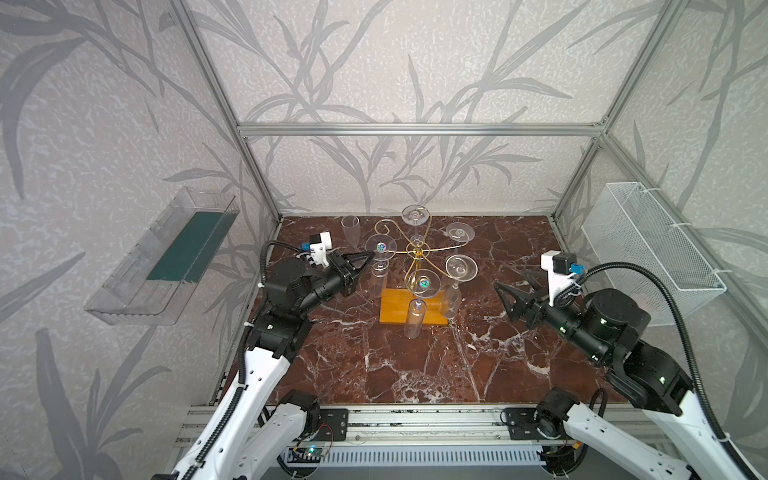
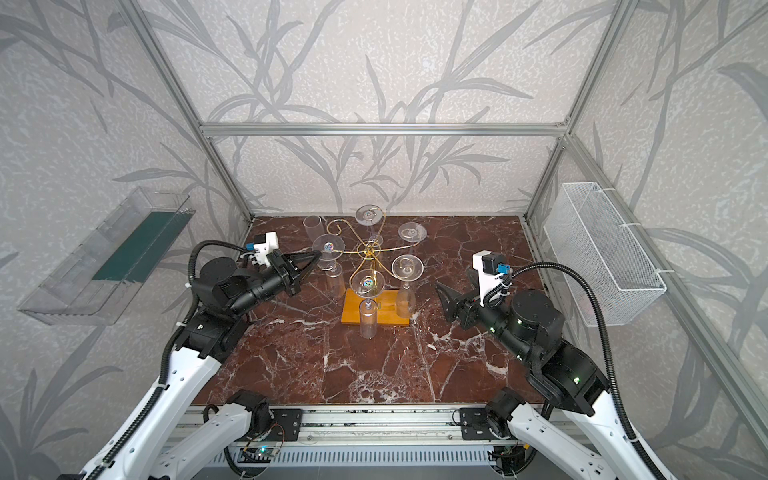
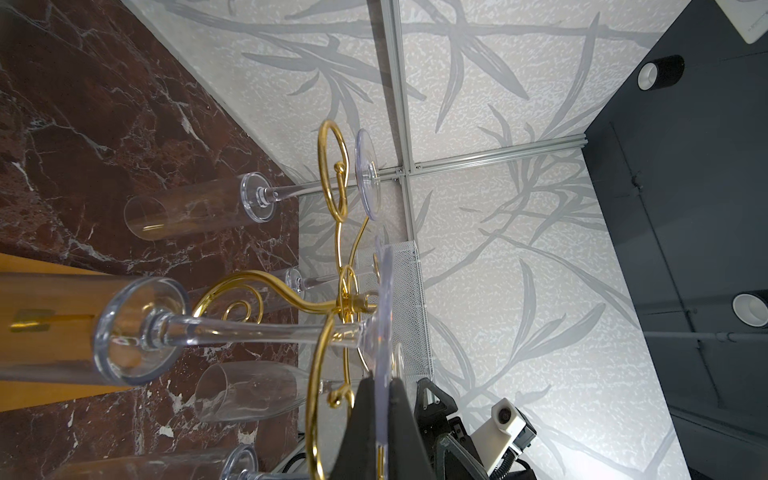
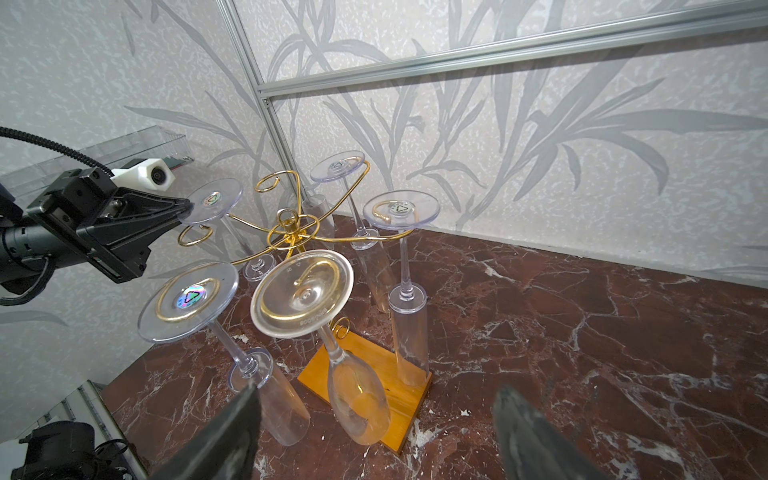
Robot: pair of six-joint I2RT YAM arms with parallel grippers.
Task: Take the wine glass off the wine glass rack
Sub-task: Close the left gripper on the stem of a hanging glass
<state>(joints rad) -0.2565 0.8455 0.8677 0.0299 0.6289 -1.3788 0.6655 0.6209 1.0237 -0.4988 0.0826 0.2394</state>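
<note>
My left end effector [image 1: 371,254] is clamped on the rim of the flat foot of the wine glass [image 1: 381,248]. The glass hangs bowl-down at the left side of the wine glass rack [image 1: 417,250]. From my left wrist view the clear foot runs edge-on between my two black fingers [image 3: 405,419]. The stem leads away past a gold scroll to the bowl. The foot sits just above that scroll arm, and I cannot tell whether it rests on the wire or is clear of it.

The rack stands on its orange-yellow base toward the back middle of the marble bench [image 1: 415,365]. Four other glasses [image 1: 424,284] hang upside down from its curled arms. A lone flute [image 1: 350,230] stands on the bench just behind the held glass, off the rack.

My right end effector [image 1: 512,281] hangs over the bench to the right of the rack, well apart from it. Its fingers are spread wide with nothing between them, and they point toward the rack.
</note>
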